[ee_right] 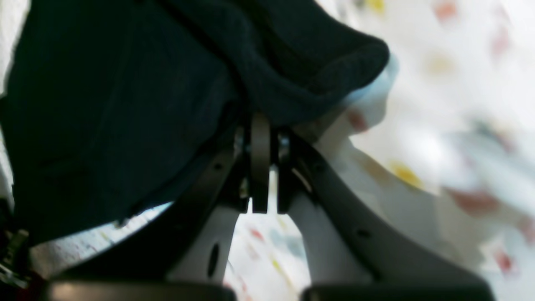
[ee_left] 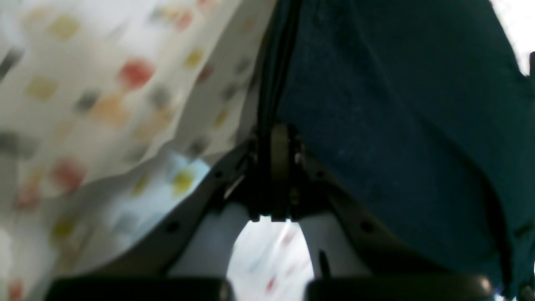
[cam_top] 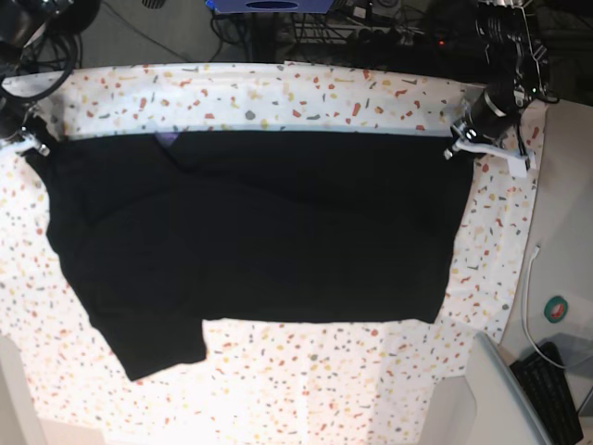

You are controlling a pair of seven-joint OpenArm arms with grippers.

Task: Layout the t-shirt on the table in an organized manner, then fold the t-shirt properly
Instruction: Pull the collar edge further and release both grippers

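Note:
The black t-shirt (cam_top: 259, 222) is spread wide across the speckled table (cam_top: 306, 93), its top edge pulled straight between my two grippers. One sleeve (cam_top: 157, 343) hangs toward the front left. Only a small purple bit of the print (cam_top: 167, 139) shows near the top edge. My left gripper (cam_top: 460, 148) is shut on the shirt's top right corner; in the left wrist view (ee_left: 278, 167) dark cloth (ee_left: 397, 125) runs from the closed fingers. My right gripper (cam_top: 32, 144) is shut on the top left corner, and the right wrist view (ee_right: 261, 138) shows bunched cloth (ee_right: 125, 104).
The table cover (ee_left: 104, 104) rises in folds beside both grippers (ee_right: 439, 125). Off the table's right edge lie a white cable (cam_top: 530, 306), a round green item (cam_top: 556, 309) and a keyboard (cam_top: 556, 389). Cables and equipment (cam_top: 371, 28) stand behind the table.

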